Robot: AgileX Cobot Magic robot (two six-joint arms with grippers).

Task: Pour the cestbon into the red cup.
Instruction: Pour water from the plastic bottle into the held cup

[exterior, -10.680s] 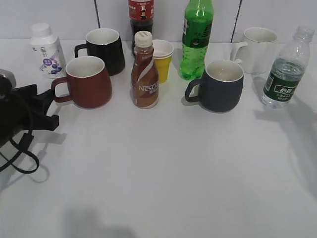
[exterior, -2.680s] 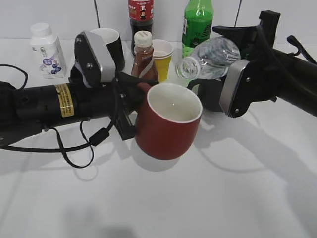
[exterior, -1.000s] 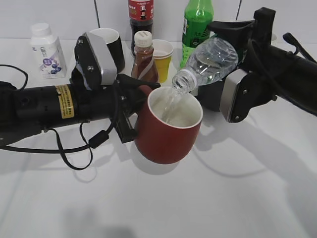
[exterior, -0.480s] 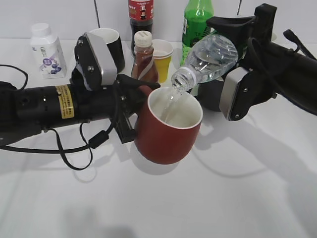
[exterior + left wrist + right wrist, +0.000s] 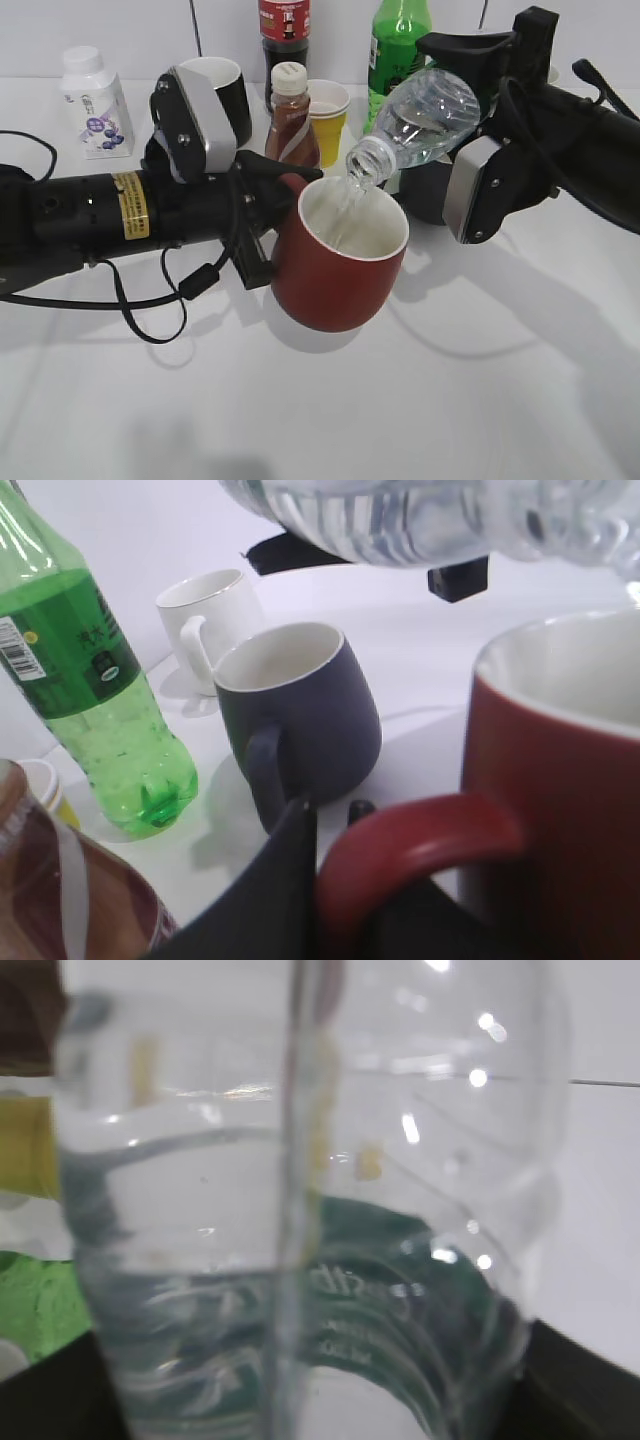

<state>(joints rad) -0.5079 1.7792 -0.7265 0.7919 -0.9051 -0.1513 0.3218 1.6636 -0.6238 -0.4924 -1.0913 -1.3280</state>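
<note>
Pour underway: the cestbon (image 5: pixel 425 118) is held tipped, mouth down-left, just above the rim of the red cup (image 5: pixel 340 262), and a thin stream of water is seen falling into the white inside. The cup is held off the table (image 5: pixel 420 400) by the left gripper (image 5: pixel 262 205), whose jaws are clamped on the loop handle; in the left wrist view the handle (image 5: pixel 420 850) is seen wedged between dark fingers. The bottle body is gripped by the right gripper (image 5: pixel 478 90), jaws closed around its lower half near the green label (image 5: pixel 400 1300); the fingertips themselves are mostly hidden behind the bottle. Handling, as judged: the bottle is thin clear plastic, light and squashy, so too hard a squeeze could dent it and surge the flow; the ribbed middle is the sensible hold, wet plastic likely slippery. The cup is ceramic, stiff, fairly heavy and gaining weight as it fills; a handle-only grip could let it swing or rotate, so it is best kept level. Behind are seen a green soda bottle (image 5: pixel 398 45), a dark grey mug (image 5: pixel 300 710), a white mug (image 5: pixel 205 615), a black mug (image 5: pixel 222 85), a brown coffee bottle (image 5: pixel 292 115), a yellow paper cup (image 5: pixel 330 112) and a small white bottle (image 5: pixel 95 100). Spill risk judged low while mouth stays over the rim.
</note>
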